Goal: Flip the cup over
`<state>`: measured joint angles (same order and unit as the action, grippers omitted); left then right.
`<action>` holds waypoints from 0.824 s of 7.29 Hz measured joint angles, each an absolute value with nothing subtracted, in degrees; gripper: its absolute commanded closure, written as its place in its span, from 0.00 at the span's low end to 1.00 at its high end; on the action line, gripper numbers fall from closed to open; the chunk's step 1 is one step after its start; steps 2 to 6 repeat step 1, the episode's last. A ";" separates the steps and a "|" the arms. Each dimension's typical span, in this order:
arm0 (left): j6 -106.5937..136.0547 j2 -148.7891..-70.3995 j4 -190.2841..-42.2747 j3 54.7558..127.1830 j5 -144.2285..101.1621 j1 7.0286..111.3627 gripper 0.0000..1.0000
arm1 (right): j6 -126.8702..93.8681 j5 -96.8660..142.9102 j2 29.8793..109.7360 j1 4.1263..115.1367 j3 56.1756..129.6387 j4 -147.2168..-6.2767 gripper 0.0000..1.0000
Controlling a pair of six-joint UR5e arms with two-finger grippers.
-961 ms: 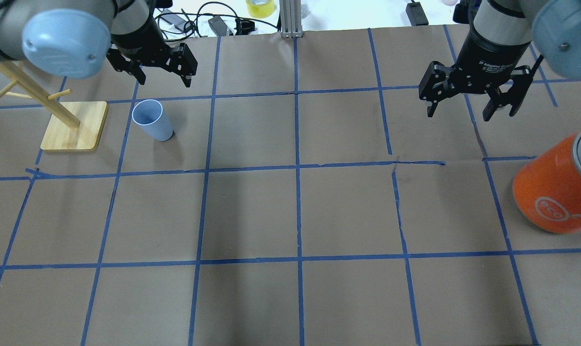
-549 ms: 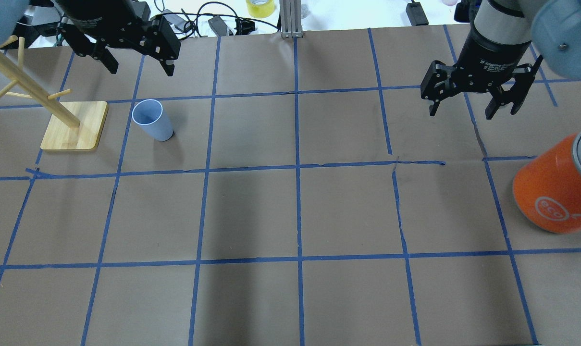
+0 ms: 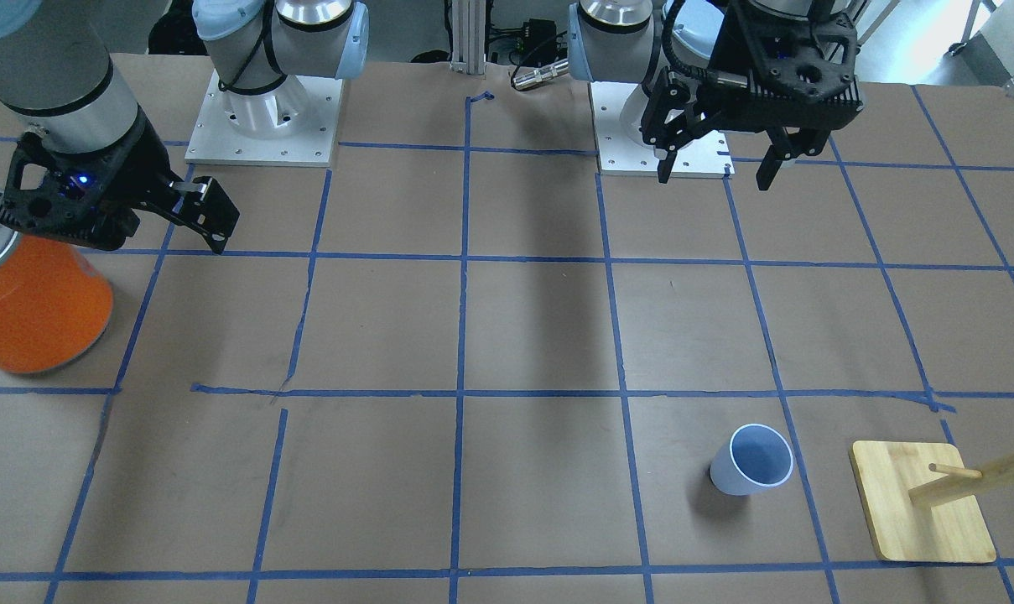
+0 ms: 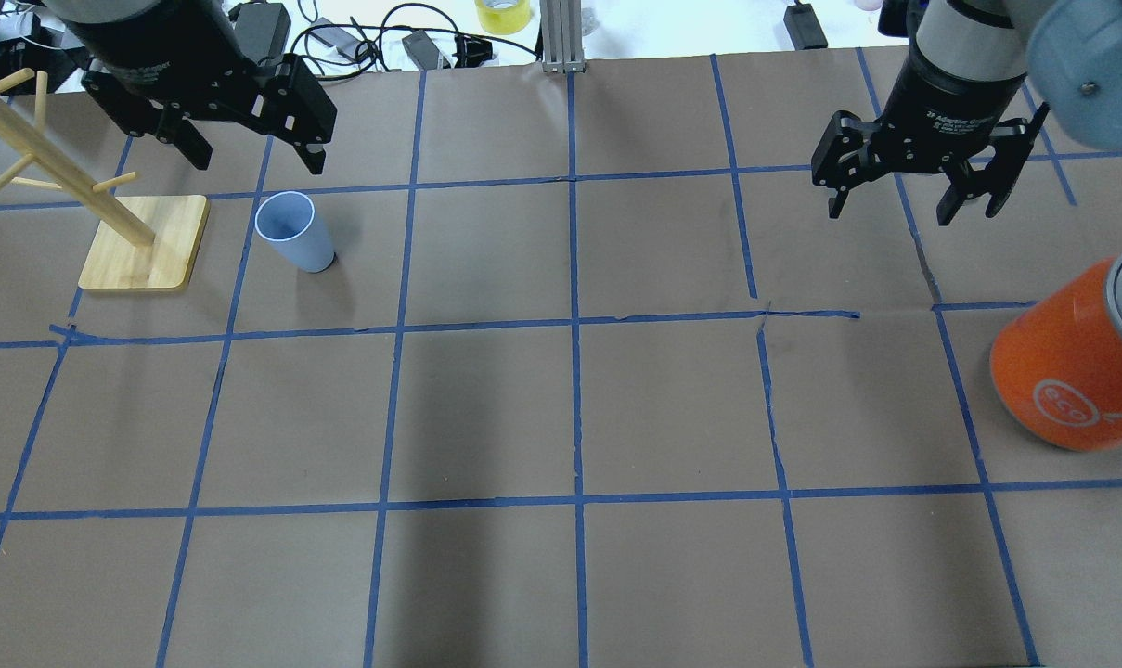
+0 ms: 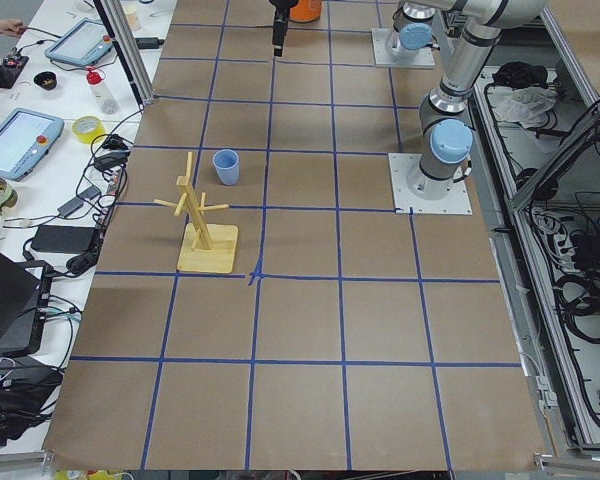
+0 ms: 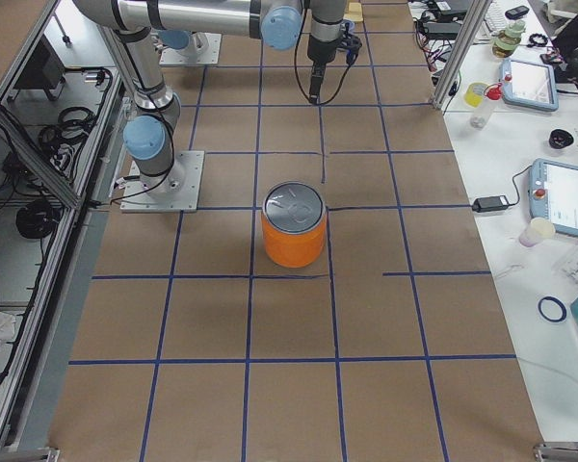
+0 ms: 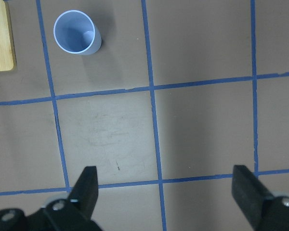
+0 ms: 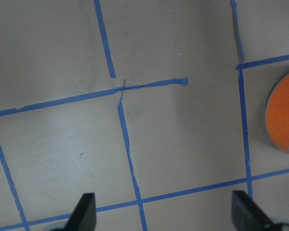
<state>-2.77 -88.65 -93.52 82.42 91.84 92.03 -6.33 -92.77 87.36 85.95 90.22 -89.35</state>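
The pale blue cup [image 4: 291, 232] stands upright, rim up, on the brown paper beside the wooden rack; it also shows in the front-facing view [image 3: 751, 461], the exterior left view [image 5: 225, 166] and the top left of the left wrist view [image 7: 76, 33]. My left gripper [image 4: 256, 153] is open and empty, high above the table and well clear of the cup; it also shows in the front-facing view [image 3: 714, 172] and the left wrist view [image 7: 166, 192]. My right gripper [image 4: 890, 211] is open and empty, far from the cup, and shows in its wrist view [image 8: 164, 214].
A wooden peg rack [image 4: 148, 243] stands just left of the cup, also in the front-facing view [image 3: 917, 503]. A large orange can [image 4: 1071, 371] with a silver top stands at the right side near my right gripper, also in the exterior right view [image 6: 294, 231]. Cables lie beyond the far edge.
My left gripper has risen and shifted left, away from the cup. The cup has stayed put. My right gripper has barely moved.
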 measured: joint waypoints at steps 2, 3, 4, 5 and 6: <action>-2.58 -88.39 -93.50 82.91 91.84 92.03 0.00 | -6.26 -92.84 87.35 85.95 90.27 -89.37 0.00; -2.58 -88.39 -93.50 82.91 91.84 92.03 0.00 | -6.26 -92.84 87.35 85.95 90.27 -89.37 0.00; -2.58 -88.39 -93.50 82.91 91.84 92.03 0.00 | -6.26 -92.84 87.35 85.95 90.27 -89.37 0.00; -2.58 -88.39 -93.50 82.91 91.84 92.03 0.00 | -6.26 -92.84 87.35 85.95 90.27 -89.37 0.00; -2.58 -88.39 -93.50 82.91 91.84 92.03 0.00 | -6.26 -92.84 87.35 85.95 90.27 -89.37 0.00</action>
